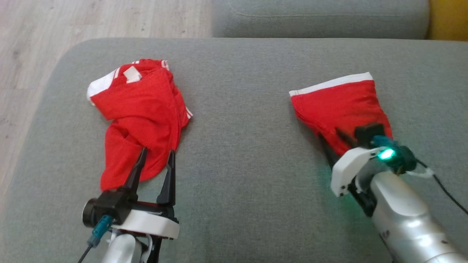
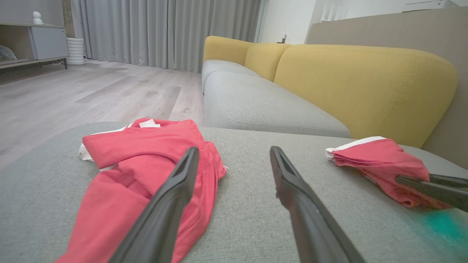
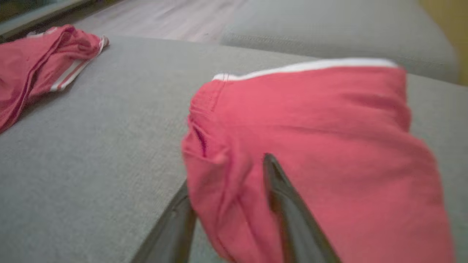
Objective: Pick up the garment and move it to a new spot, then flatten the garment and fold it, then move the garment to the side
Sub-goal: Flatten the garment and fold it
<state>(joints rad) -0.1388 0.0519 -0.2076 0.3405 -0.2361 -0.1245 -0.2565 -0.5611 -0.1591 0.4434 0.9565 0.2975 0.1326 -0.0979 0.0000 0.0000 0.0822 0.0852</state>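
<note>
Two red garments lie on the grey cushion (image 1: 241, 120). The crumpled garment (image 1: 142, 109) with white patches is at the left. My left gripper (image 1: 157, 151) is open, its two fingers spread over that garment's near edge; in the left wrist view the gripper (image 2: 234, 153) has the crumpled garment (image 2: 146, 157) under its left finger. The folded garment (image 1: 340, 106) with a white band lies at the right. My right gripper (image 1: 333, 138) is at its near left corner. In the blurred right wrist view the gripper (image 3: 226, 171) is open, with a fold of the garment (image 3: 310, 120) between the parted fingers.
A grey sofa seat (image 1: 318, 18) runs behind the cushion, with yellow backrests (image 2: 365, 84). Wooden floor (image 1: 36, 36) lies past the cushion's left edge. Bare grey fabric separates the two garments. A cabinet (image 2: 47, 40) and curtains stand far back.
</note>
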